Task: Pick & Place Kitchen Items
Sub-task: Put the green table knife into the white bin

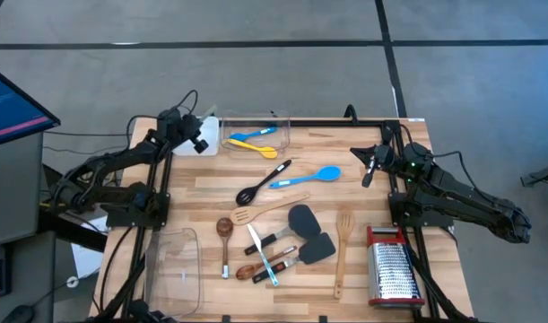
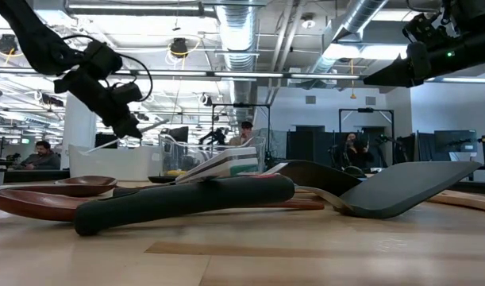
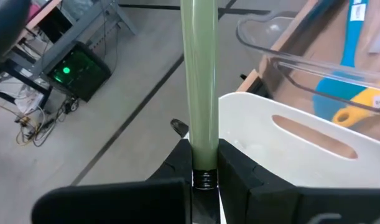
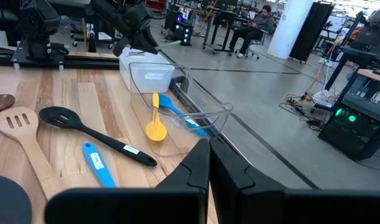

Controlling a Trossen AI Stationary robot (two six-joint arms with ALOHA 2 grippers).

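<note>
My left gripper (image 1: 198, 136) hovers at the table's far left over a white tray (image 3: 289, 143), shut on a utensil with a pale green handle (image 3: 199, 68). Beside the tray a clear tub (image 1: 256, 133) holds a yellow spoon (image 4: 155, 127) and a blue spoon (image 1: 256, 135). Mid-table lie a black slotted spoon (image 1: 263, 181), a blue spoon (image 1: 308, 177), wooden spoons and spatulas (image 1: 265, 211) and dark grey spatulas (image 1: 302, 220). My right gripper (image 1: 370, 170) is shut and holds nothing, raised over the table's right side. My left gripper pinches the pale green handle between its two fingers (image 3: 236, 171), right by a small metal collar (image 3: 203, 179). The handle runs on forward past the fingertips, at a steep angle to the fingers. It is lifted clear above the white tray; the utensil's other end is hidden behind the fingers.
A steel box grater with red trim (image 1: 395, 269) stands at the near right. A second clear tub (image 1: 179, 269) sits at the near left. Bare wood shows between the right gripper and the far edge (image 1: 336, 139).
</note>
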